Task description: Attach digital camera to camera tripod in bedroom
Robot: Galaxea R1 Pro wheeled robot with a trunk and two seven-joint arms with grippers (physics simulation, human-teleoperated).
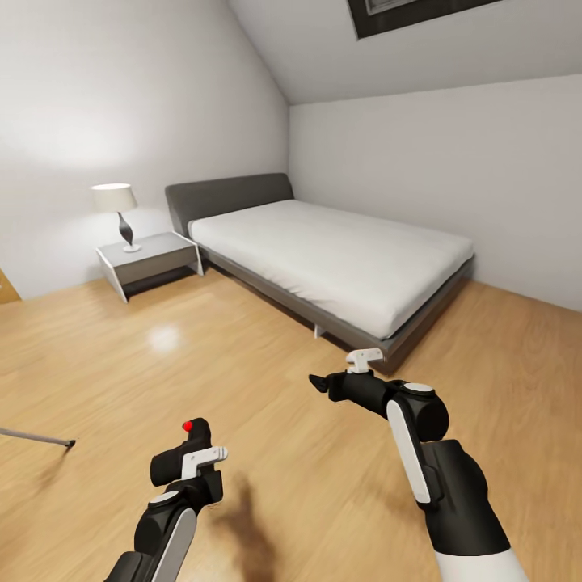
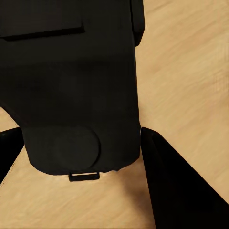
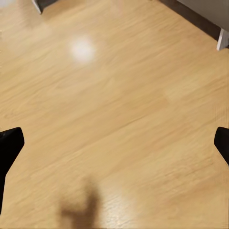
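Your left gripper clamps the small black boxy digital camera, red button up, above the light wood floor. Right gripper spread, empty. One silver tripod leg lies far left.

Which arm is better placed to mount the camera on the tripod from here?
Left. The left gripper already holds the digital camera, and a camera tripod leg tip shows at the head view's left edge. The right gripper is open, over bare floor.
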